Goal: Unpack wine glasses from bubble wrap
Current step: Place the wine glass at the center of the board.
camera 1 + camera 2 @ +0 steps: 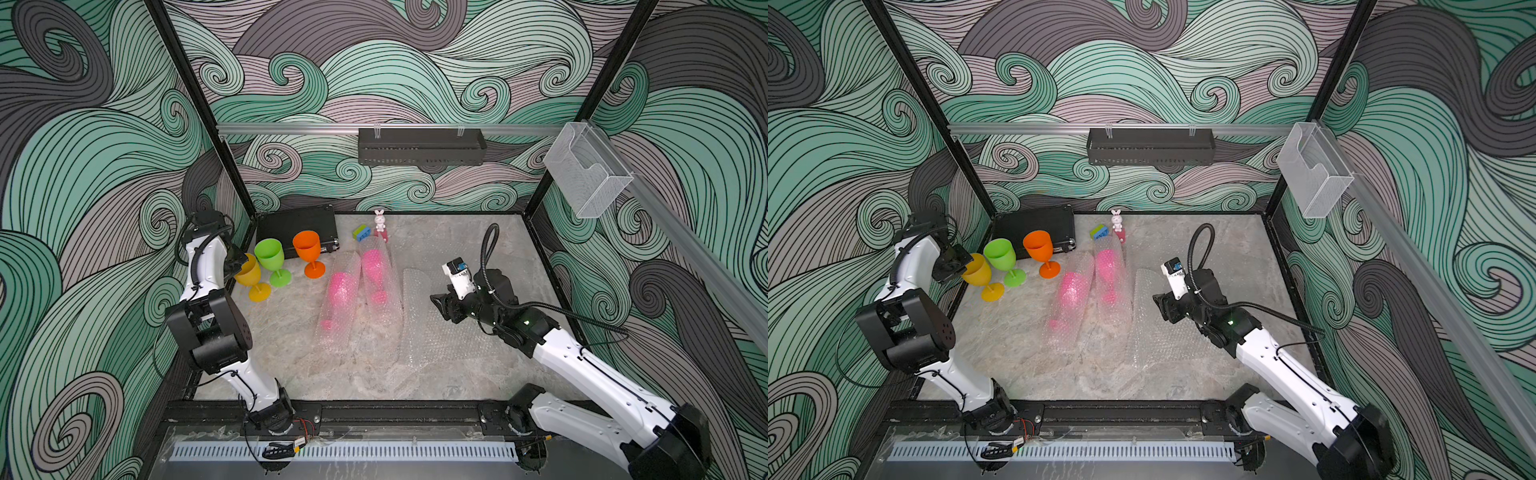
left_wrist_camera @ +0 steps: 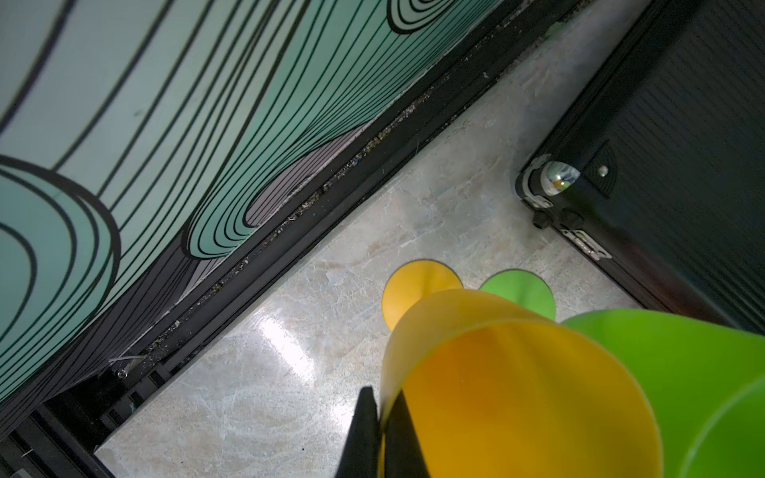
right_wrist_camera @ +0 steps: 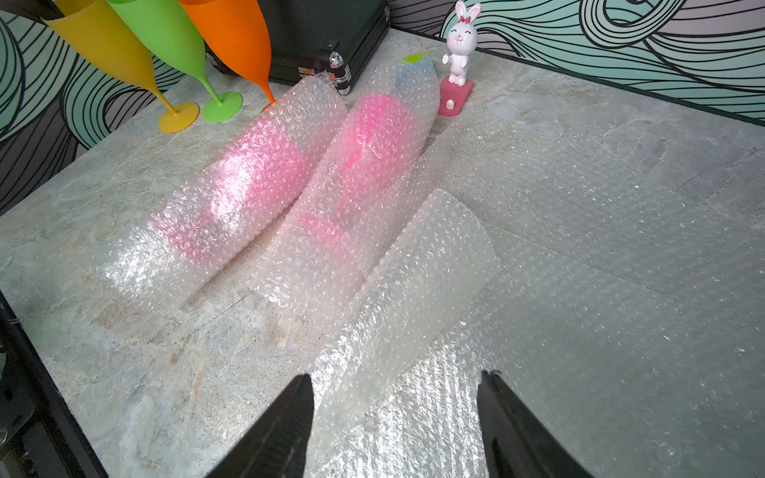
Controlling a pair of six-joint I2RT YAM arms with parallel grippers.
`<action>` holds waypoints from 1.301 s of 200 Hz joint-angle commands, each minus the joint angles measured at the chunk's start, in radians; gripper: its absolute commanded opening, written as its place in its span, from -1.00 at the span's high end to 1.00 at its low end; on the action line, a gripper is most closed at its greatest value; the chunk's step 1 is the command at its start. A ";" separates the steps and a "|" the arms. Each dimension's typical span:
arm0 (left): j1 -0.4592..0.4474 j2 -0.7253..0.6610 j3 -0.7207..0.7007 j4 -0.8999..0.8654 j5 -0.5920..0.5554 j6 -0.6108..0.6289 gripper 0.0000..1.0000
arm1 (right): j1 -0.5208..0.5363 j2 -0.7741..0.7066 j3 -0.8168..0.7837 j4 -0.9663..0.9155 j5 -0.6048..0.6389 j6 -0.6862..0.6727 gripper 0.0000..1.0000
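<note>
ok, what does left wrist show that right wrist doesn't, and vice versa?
Left wrist only: the left claw shut on the yellow glass, pinching its rim.
Right wrist only: the right claw open over flat wrap, two pink glasses inside wrap tubes, the orange glass, and the rabbit.
Both: yellow glass, green glass, case, table.

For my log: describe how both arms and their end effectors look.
The left arm and right arm have white shells, black joints, black cables. A ribbed black hose loops off the right arm. The left end effector and right end effector have tapered black fingers.
</note>
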 commanded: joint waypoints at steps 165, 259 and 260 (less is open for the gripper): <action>-0.032 -0.122 0.165 -0.127 -0.041 0.040 0.13 | -0.006 0.007 0.008 -0.004 -0.008 0.020 -0.34; -0.380 -0.256 0.036 0.001 0.190 -0.061 0.06 | -0.031 0.165 0.124 -0.173 -0.063 0.261 -0.32; -0.383 -0.256 0.034 0.002 0.196 -0.064 0.06 | -0.031 0.166 0.125 -0.173 -0.067 0.265 -0.32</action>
